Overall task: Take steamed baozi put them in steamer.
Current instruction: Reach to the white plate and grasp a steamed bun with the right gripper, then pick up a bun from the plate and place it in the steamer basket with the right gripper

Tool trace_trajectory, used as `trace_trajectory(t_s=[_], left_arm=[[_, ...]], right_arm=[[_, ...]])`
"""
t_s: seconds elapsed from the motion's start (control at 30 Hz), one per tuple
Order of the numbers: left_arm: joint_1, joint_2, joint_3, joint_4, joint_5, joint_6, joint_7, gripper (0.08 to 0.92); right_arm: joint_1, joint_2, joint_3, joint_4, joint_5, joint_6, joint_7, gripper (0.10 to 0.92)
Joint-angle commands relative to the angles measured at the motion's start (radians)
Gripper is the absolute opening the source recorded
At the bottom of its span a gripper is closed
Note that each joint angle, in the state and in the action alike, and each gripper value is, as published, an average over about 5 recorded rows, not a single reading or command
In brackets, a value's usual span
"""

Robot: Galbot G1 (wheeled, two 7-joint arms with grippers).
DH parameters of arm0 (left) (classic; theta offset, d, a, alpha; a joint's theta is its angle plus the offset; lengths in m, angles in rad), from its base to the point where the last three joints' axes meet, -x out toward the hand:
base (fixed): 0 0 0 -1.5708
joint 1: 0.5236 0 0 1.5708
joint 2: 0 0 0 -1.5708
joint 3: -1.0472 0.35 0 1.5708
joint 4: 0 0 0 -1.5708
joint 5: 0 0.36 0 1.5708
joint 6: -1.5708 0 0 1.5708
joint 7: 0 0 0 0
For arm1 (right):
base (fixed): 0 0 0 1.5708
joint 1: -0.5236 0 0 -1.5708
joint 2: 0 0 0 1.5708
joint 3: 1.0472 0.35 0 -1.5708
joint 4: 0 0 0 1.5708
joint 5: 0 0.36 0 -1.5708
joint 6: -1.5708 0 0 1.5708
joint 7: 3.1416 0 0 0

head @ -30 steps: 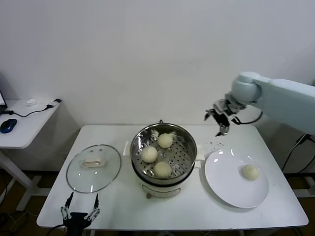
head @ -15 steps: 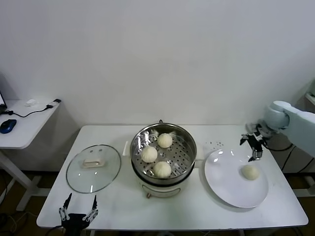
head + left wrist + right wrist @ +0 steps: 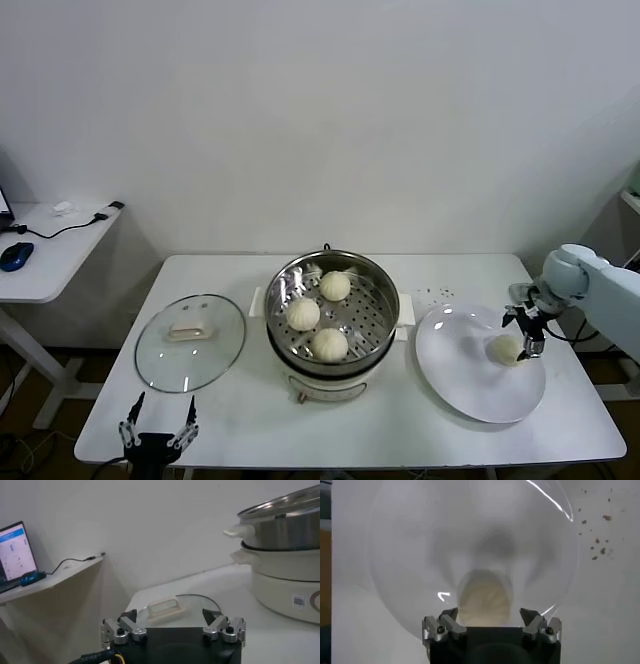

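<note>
Three steamed baozi lie on the perforated floor of the shiny steamer at the table's middle. A fourth baozi rests on the white plate at the right. My right gripper hangs just above that baozi, open, its fingers either side of the bun and apart from it. My left gripper is parked open and empty at the table's front left edge.
A round glass lid with a white handle lies flat left of the steamer. Dark crumbs speckle the table behind the plate. A side desk with a mouse and cable stands at the far left.
My right arm has swung out to the right and down, ending over the baozi on the plate. The left arm stayed put.
</note>
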Motion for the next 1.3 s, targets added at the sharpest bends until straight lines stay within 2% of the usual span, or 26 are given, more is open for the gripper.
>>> trace_trajectory(t_s=[0.03, 0.37, 0.63, 0.97, 1.1, 1.3], left_arm=[[0.004, -0.002, -0.001, 0.003, 0.002, -0.002, -0.001, 0.823], [-0.001, -0.002, 0.003, 0.005, 0.004, -0.001, -0.002, 0.823], [0.001, -0.002, 0.002, 0.005, 0.003, -0.003, -0.002, 0.823], [0.006, -0.004, 0.002, 0.004, 0.002, -0.007, -0.002, 0.823], [0.007, -0.003, 0.003, 0.004, 0.0, -0.008, -0.002, 0.823], [0.005, -0.004, 0.018, 0.002, 0.001, -0.009, -0.001, 0.823]], right_arm=[[-0.094, 0.032, 0.093, -0.062, -0.037, 0.01, 0.001, 0.823], [-0.091, 0.034, 0.089, -0.059, -0.038, 0.009, -0.004, 0.801], [-0.082, 0.042, 0.09, -0.069, -0.036, 0.011, -0.006, 0.66], [-0.057, 0.032, 0.071, -0.064, -0.003, 0.011, -0.014, 0.555], [0.001, 0.006, 0.01, -0.026, 0.093, -0.021, -0.008, 0.535], [0.284, -0.003, -0.198, 0.046, 0.376, -0.125, 0.031, 0.52]])
